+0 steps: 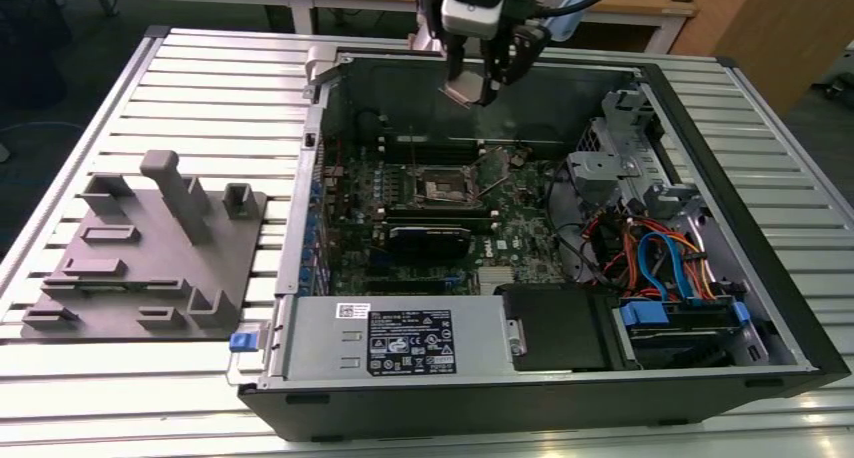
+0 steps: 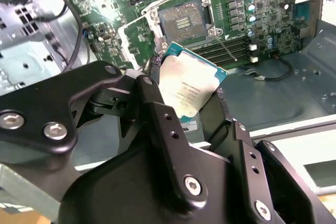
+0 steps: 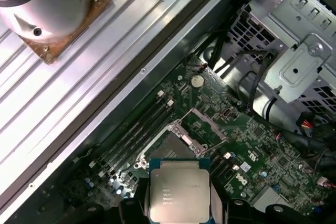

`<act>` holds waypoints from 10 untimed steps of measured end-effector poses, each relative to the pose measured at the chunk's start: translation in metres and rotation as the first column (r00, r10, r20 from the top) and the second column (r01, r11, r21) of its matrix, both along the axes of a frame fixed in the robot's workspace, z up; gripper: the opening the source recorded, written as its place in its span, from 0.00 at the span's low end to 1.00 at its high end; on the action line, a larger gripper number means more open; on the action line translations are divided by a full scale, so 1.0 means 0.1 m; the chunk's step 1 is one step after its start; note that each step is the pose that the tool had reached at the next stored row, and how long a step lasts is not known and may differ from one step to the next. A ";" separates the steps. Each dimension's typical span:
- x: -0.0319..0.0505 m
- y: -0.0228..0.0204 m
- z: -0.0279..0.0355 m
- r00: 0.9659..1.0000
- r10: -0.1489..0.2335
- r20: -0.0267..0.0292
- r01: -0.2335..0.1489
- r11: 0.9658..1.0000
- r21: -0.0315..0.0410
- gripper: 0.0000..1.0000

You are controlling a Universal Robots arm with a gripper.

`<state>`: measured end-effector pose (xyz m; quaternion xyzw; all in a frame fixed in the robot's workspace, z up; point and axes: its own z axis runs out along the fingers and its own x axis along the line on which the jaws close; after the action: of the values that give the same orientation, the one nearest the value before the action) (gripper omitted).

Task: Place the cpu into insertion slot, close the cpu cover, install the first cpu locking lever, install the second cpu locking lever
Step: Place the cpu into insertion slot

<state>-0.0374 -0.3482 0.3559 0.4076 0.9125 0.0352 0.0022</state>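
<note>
Claw [image 1: 474, 90] closed on the chip [image 2: 191, 85], held in the air above the computer case [image 1: 767, 308]. The socket [image 2: 181, 19] below lies open and empty, its cover [image 2: 127, 39] swung up; all four steps remain.

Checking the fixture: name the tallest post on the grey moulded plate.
The flat-topped grey post; it rises well above the short blocks around it.

The exterior view looks down at a slant over the whole computer case [image 1: 534, 406]; both wrist views share its insertion slot [image 2: 181, 19] [image 3: 169, 145] from close above.
</note>
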 end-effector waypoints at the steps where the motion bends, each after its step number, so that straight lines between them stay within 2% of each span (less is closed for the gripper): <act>1: 0.000 0.000 -0.011 1.000 -0.014 -0.001 0.014 1.000 -0.001 0.54; 4: 0.000 0.000 -0.041 0.998 -0.058 -0.004 0.058 0.998 -0.004 0.54; 8: 0.000 0.000 -0.075 0.993 -0.115 -0.008 0.115 0.993 -0.006 0.54; 10: 0.000 0.001 -0.084 0.991 -0.131 -0.010 0.131 0.991 -0.006 0.54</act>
<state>-0.0374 -0.3482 0.3475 0.4670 0.8837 0.0304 0.0009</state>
